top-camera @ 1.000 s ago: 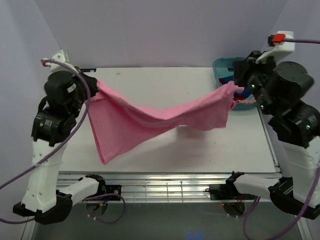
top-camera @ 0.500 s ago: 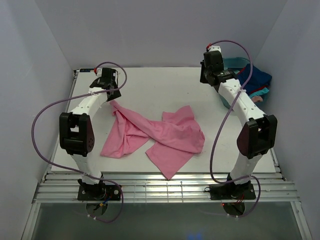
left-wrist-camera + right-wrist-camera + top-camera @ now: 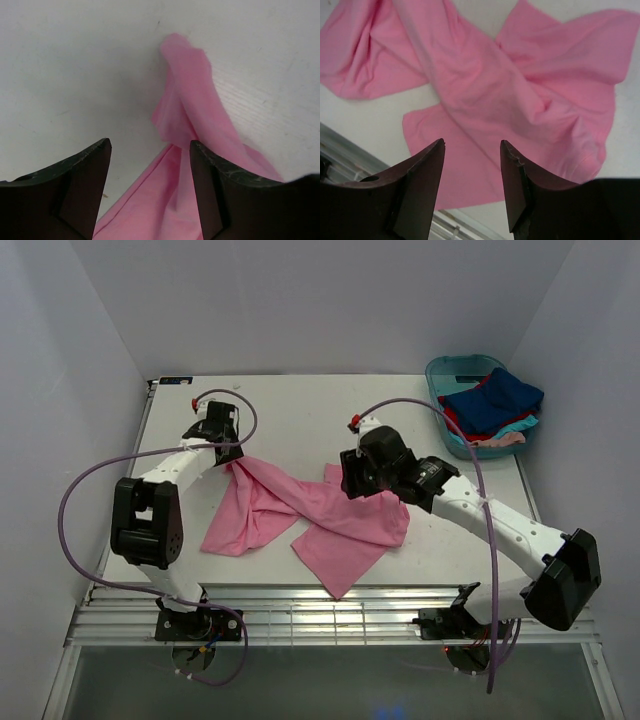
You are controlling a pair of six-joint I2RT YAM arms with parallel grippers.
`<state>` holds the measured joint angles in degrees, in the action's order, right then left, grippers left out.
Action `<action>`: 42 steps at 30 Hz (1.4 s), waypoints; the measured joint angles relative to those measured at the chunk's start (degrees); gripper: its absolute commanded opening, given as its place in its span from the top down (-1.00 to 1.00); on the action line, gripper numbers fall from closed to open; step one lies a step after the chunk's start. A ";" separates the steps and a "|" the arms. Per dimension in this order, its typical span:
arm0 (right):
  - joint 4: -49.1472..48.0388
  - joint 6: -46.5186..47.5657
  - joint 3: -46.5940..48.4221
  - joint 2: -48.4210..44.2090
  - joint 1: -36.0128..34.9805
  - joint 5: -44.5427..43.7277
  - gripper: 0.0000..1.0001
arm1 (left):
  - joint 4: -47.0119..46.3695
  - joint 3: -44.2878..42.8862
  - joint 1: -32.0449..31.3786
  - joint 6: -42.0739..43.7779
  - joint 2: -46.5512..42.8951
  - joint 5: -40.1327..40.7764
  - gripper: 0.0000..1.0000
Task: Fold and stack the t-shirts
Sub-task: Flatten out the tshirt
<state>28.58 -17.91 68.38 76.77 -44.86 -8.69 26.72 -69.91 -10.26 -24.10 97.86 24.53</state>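
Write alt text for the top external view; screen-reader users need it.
A pink t-shirt lies twisted and unfolded on the table, both arms reaching over it with open grippers: the left gripper at its far-left tip, the right gripper over its right side. A teal tub in the far-right corner holds more shirts, dark blue on top.

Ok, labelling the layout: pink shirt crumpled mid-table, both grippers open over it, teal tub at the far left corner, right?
No: the teal tub sits at the far right corner, as the top external view shows. The pink shirt is crumpled mid-table, left gripper and right gripper open over it.
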 measured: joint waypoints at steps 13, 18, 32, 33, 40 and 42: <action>1.95 -8.55 -13.00 0.15 -12.90 1.14 -0.03 | -9.05 8.92 -0.09 0.81 2.73 0.09 -0.39; 1.60 -10.12 -13.05 0.81 -14.93 1.22 -0.01 | -14.93 12.13 -0.09 2.25 1.64 -0.07 -0.38; 2.62 -12.20 -13.53 5.53 -18.73 1.84 0.09 | -24.65 11.69 -0.09 6.32 5.75 -1.29 -0.06; 2.73 -12.39 -13.88 5.53 -18.97 1.88 0.10 | -24.85 11.54 -0.09 6.51 6.62 -1.40 -0.04; 5.22 -13.51 -14.71 5.53 -20.90 2.49 0.02 | -25.59 9.35 -0.09 6.99 9.84 -1.88 0.07; 5.53 -13.62 -14.80 5.53 -21.51 2.86 -0.01 | -25.73 8.74 -0.09 7.15 10.40 -2.03 0.10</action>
<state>34.11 -31.53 53.58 82.30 -66.37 -5.82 0.99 -61.17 -10.35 -16.95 108.27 22.50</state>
